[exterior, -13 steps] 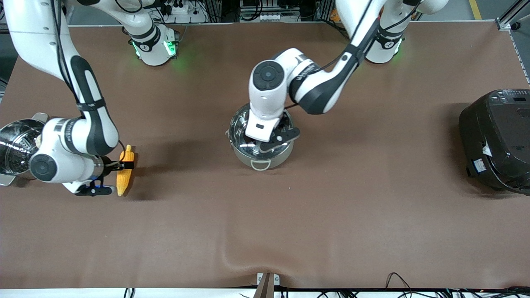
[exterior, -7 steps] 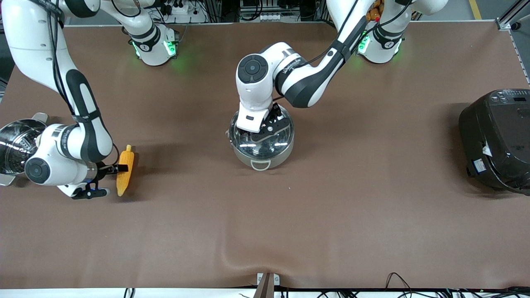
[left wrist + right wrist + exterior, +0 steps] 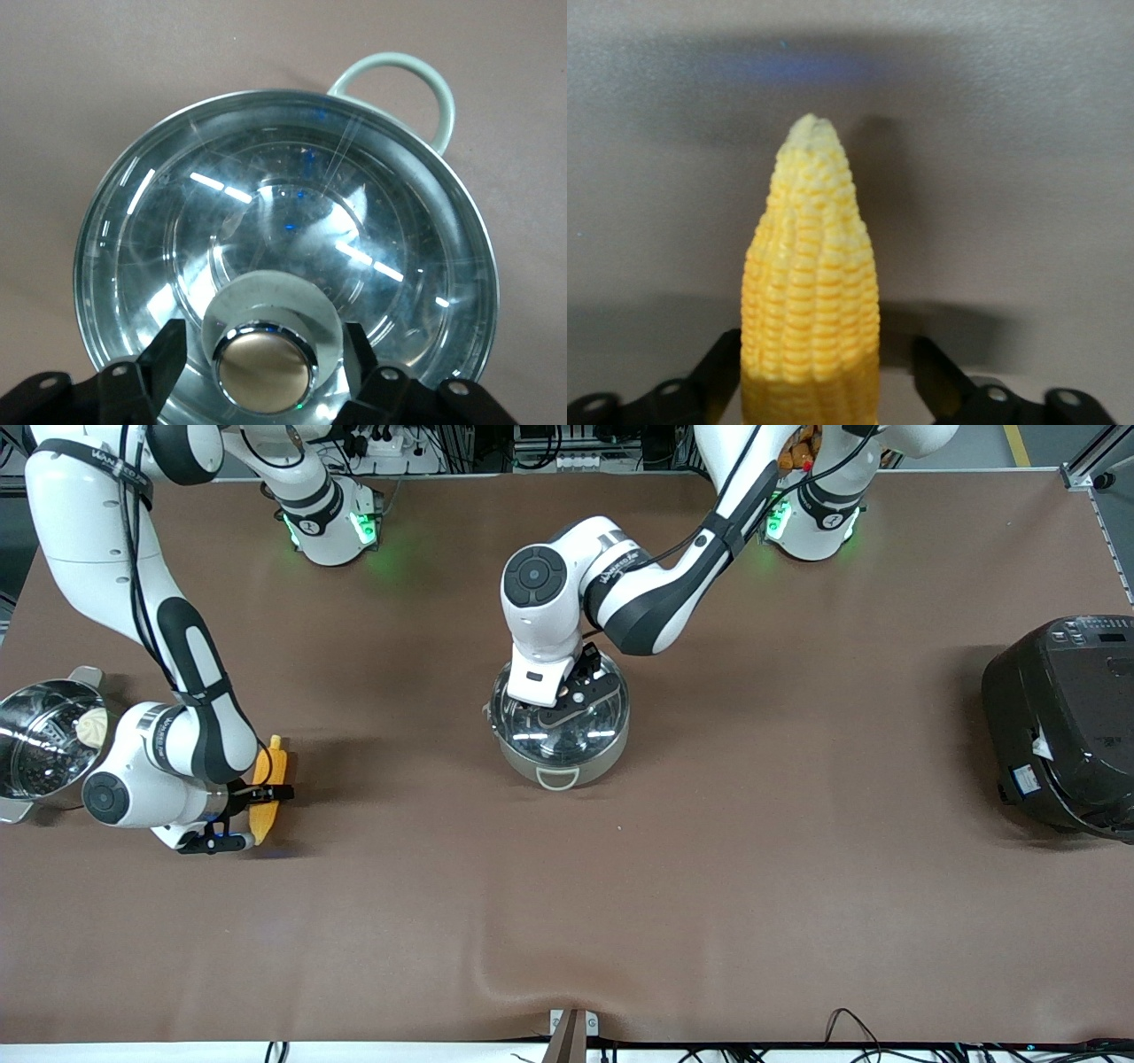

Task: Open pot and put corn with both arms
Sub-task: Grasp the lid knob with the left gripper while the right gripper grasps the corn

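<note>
The steel pot [image 3: 567,766] stands mid-table with its glass lid [image 3: 585,722] on. My left gripper [image 3: 556,707] is down over the lid. In the left wrist view the left gripper [image 3: 264,354] straddles the copper-coloured knob [image 3: 266,370], open: one finger is almost at the knob's collar and the other stands a little off it. A pale loop handle [image 3: 416,80] shows past the lid [image 3: 292,204]. The yellow corn [image 3: 273,763] lies on the table toward the right arm's end. My right gripper [image 3: 264,794] is low around it. The corn [image 3: 811,292] sits between the right gripper's [image 3: 828,372] open fingers [image 3: 939,372], with a gap on one side.
A steel steamer pot [image 3: 27,766] holding a white lump stands beside the right arm, at that end of the table. A large black rice cooker [image 3: 1063,726] sits at the left arm's end. Brown cloth covers the table, and a small bracket [image 3: 571,1027] marks its near edge.
The left wrist has shifted over the lid and its fingers have narrowed around the knob. The right arm has resettled at the corn and its fingers have narrowed. Pot and corn have stayed put.
</note>
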Controlling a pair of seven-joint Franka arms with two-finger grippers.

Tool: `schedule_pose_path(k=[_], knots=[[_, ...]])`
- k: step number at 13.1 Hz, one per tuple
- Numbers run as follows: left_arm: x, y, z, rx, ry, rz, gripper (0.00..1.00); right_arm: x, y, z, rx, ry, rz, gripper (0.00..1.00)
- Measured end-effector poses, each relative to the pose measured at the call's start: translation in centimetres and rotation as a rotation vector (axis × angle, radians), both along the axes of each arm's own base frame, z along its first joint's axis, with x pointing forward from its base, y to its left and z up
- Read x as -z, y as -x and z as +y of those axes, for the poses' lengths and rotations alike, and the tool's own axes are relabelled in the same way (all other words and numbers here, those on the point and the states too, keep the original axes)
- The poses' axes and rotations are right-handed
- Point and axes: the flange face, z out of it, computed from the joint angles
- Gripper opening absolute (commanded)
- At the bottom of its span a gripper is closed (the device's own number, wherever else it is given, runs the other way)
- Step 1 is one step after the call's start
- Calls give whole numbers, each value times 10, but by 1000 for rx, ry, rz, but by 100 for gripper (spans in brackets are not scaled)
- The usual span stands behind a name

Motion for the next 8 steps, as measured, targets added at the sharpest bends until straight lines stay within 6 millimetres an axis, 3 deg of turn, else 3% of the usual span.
schedule_pose_path(k=[5, 7, 8], knots=[[2, 2, -1, -6, -4, 2, 58, -10, -2, 3, -8, -17, 36, 0], [4, 2, -1, -6, -6, 4, 43, -23, -5, 5, -13, -23, 42, 0], [4, 2, -1, -7, -6, 4, 28, -33, -7, 6, -18, -28, 44, 0]])
